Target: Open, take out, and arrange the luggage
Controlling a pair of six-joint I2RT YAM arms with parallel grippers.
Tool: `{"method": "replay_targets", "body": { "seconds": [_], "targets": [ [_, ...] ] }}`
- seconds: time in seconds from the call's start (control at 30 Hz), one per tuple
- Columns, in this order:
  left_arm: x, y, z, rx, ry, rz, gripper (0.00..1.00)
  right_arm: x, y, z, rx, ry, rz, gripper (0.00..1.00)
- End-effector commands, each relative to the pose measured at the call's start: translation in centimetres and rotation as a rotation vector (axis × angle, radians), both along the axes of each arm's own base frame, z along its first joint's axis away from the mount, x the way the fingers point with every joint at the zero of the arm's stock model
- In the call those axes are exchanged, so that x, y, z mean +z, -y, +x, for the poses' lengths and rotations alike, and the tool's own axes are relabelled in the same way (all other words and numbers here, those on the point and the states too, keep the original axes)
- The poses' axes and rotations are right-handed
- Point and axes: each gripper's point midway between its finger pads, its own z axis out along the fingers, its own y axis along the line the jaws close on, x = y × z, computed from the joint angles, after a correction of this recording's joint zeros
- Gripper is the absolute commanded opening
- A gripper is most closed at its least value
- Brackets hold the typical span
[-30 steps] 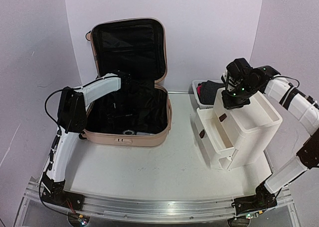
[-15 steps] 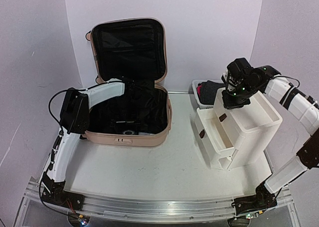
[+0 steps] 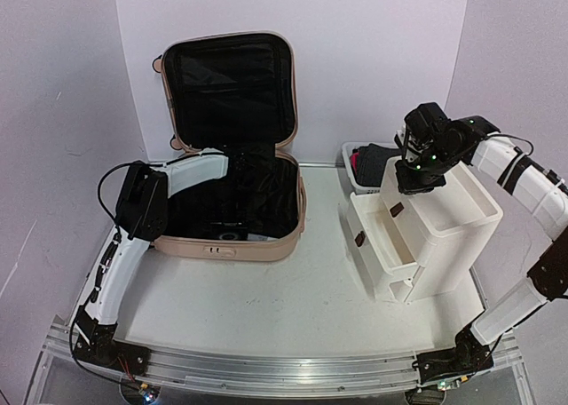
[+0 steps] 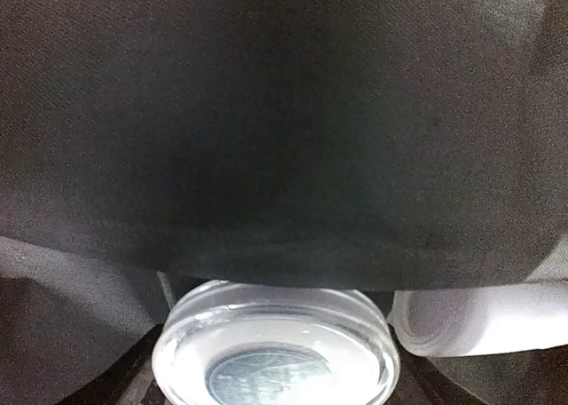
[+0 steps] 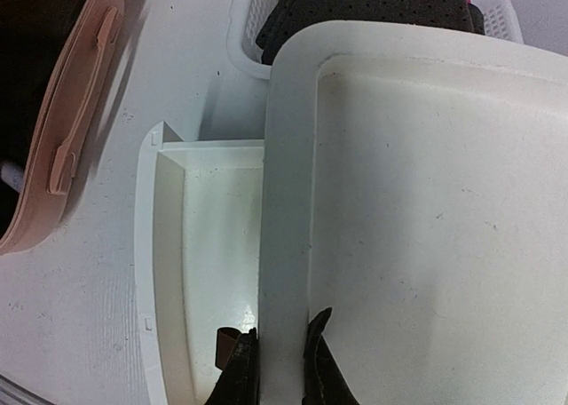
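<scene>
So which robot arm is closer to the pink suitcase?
Left. The left gripper reaches inside the open pink suitcase; the right gripper is off to its right, at the top edge of the white drawer cabinet.

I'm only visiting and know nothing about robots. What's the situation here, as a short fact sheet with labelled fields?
Suitcase: pink luggage, open, lid upright at the back wall, black lining
Inside it: round clear-topped container and a white object beside it
Left gripper: inside the luggage; open or shut unclear
Right gripper: fingers straddle the white drawer cabinet's top front edge; grip unclear
Drawers: pulled out in steps; top drawer shows nothing inside
Basket: behind the cabinet, holding dark cloth
</scene>
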Motion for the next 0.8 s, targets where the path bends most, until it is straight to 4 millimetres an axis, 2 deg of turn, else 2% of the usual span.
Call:
{"method": "replay_targets", "body": {
  "seconds": [0.0,0.27,0.53,0.67,0.77],
  "targets": [
    [2.6,0.1,1.8,-0.006,0.117,-0.017,0.71,-5.3,-0.7,-2.3,0.091,-0.216,-0.039,0.00],
    [6.4,-0.9,1.9,-0.019,0.203,-0.025,0.58,-4.9,-0.6,-1.6,0.062,-0.199,-0.040,0.00],
    [13.2,-0.4,3.1,0.032,0.373,-0.107,0.57,-5.1,-0.8,-1.1,0.024,-0.200,-0.028,0.00],
    [17.8,2.2,3.4,0.054,0.491,-0.236,0.57,-5.2,-1.8,-0.6,0.027,-0.188,0.021,0.00],
    [20.3,6.2,2.7,0.045,0.542,-0.398,0.58,-4.9,-2.5,-0.2,0.030,-0.161,0.067,0.00]
  ]
}}
